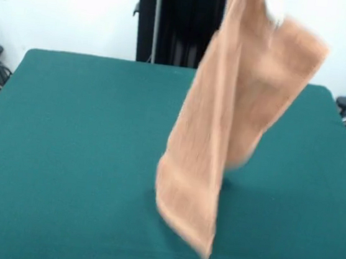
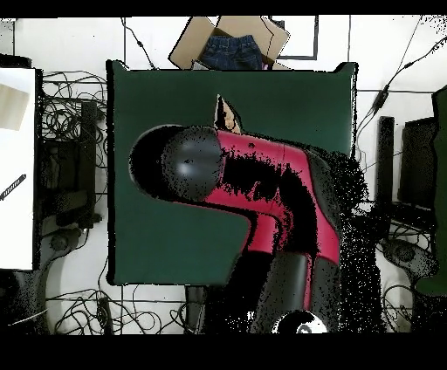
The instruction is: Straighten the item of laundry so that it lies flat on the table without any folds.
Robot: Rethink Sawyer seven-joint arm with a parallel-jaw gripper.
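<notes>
Green table (image 1: 64,154): towel (image 1: 215,140) hangs lengthwise, long axis near vertical, bottom corner lowest; tool state unclear.

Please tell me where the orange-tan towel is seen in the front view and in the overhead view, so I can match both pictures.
Front view: the towel hangs from the top edge, right of centre, blurred, above the green table.
Overhead view: only a small tan tip of it shows at the upper middle, beside the red and black arm, which hides the rest.
Shared landmark: the green table.
</notes>
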